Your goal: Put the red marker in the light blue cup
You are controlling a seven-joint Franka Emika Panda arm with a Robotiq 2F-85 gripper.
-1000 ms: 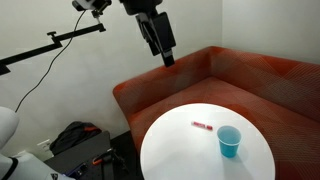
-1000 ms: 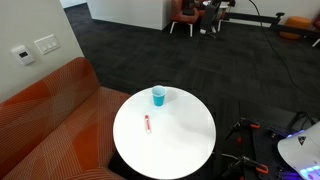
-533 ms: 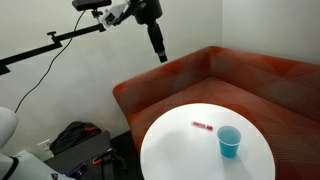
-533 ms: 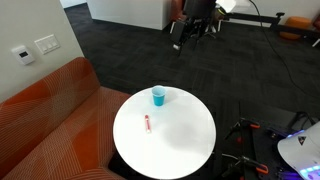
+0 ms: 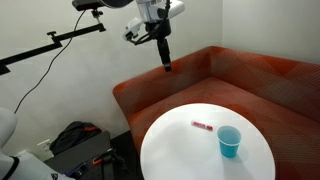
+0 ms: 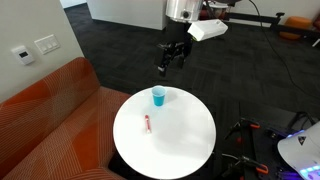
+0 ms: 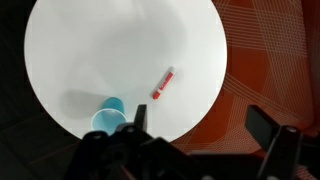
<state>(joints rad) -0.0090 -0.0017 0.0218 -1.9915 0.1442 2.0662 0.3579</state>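
While the red marker (image 7: 162, 84) lies flat on the round white table (image 7: 90, 50), near but apart from the upright light blue cup (image 7: 108, 116), the gripper (image 7: 198, 122) hangs high above, fingers spread wide, grasping nothing; an orange sofa (image 5: 250, 80) borders the table

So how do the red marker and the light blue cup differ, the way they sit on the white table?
The thin red stick-shaped marker lies flat on its side; the tapered light blue plastic cup stands upright, mouth up. The marker is slim, the cup much wider and hollow. The marker lies nearer the middle of the round white table, the cup close to its edge. Both rest on the table, apart from each other.
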